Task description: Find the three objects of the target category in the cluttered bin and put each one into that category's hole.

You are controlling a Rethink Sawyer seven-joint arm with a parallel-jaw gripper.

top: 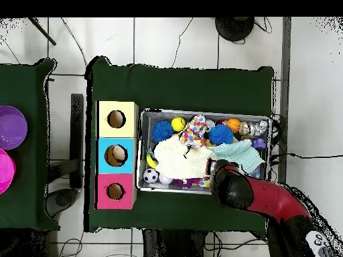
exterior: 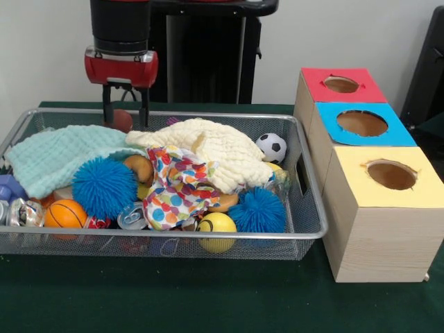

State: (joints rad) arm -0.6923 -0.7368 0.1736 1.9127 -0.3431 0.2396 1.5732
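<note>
Wire-mesh bin [exterior: 305, 229] holds cloths, balls and cans; gripper [exterior: 125, 118] hangs spread over its far edge.

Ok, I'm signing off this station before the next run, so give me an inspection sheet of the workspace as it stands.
Surface: table under dark green cloth.
Job's things: wire mesh bin full; red-surround hole on the far wooden box, apart from the bin.
Clutter: two blue spiky balls, mini basketball, soccer ball, yellow ball, cream cloth, mint cloth, polka-dot cloth, drink cans.
Gripper: gripper open, at the bin's far edge, a reddish-brown ball behind its fingers.
Cables: thin cables on the tiled floor.
Surroundings: blue-surround hole, yellow-surround hole; purple bowl and magenta bowl on a side table.
</note>
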